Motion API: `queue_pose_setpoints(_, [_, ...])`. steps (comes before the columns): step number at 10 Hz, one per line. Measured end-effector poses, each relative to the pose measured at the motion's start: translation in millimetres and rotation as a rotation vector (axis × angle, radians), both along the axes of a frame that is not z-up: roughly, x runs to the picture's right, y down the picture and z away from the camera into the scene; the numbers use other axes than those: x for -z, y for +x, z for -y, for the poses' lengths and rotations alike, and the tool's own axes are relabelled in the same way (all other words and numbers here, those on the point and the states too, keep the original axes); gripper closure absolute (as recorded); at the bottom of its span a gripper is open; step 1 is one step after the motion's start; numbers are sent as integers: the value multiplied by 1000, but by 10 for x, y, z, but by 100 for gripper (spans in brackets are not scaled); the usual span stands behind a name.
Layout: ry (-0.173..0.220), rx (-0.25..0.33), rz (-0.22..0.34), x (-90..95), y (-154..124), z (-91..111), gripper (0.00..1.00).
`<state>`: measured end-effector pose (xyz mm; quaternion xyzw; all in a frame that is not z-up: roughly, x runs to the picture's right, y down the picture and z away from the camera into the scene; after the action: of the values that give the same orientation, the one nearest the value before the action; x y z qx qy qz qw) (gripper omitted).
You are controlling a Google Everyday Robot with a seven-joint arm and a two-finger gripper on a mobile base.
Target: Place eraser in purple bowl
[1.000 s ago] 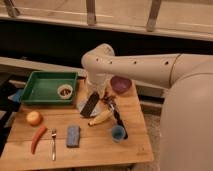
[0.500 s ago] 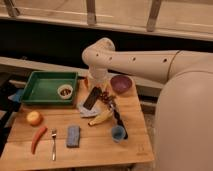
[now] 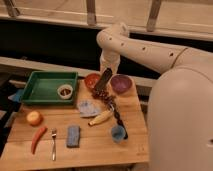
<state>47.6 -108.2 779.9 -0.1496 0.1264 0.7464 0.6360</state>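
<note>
The eraser, a flat dark block, hangs tilted in the air between the orange-red bowl and the purple bowl. My gripper is shut on its upper end, below the white arm that reaches down from the top. The purple bowl stands at the table's back edge, just right of the eraser and apart from it. The eraser's lower end is over the table beside the orange-red bowl.
A green tray holding a small dish stands at back left. On the wooden table lie a blue cloth, a banana, a dark beaded string, a blue cup, a blue-grey block, a fork, a red chili and a round fruit.
My gripper has lifted the eraser off the table middle and carried it up and to the right, toward the two bowls.
</note>
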Motion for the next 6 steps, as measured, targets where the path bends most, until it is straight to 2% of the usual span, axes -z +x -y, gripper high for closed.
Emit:
queue_pose_setpoints(2, [11, -39, -17, -69, 213, 115, 100])
queue_pose_setpoints(6, [10, -42, -16, -77, 206, 113, 100])
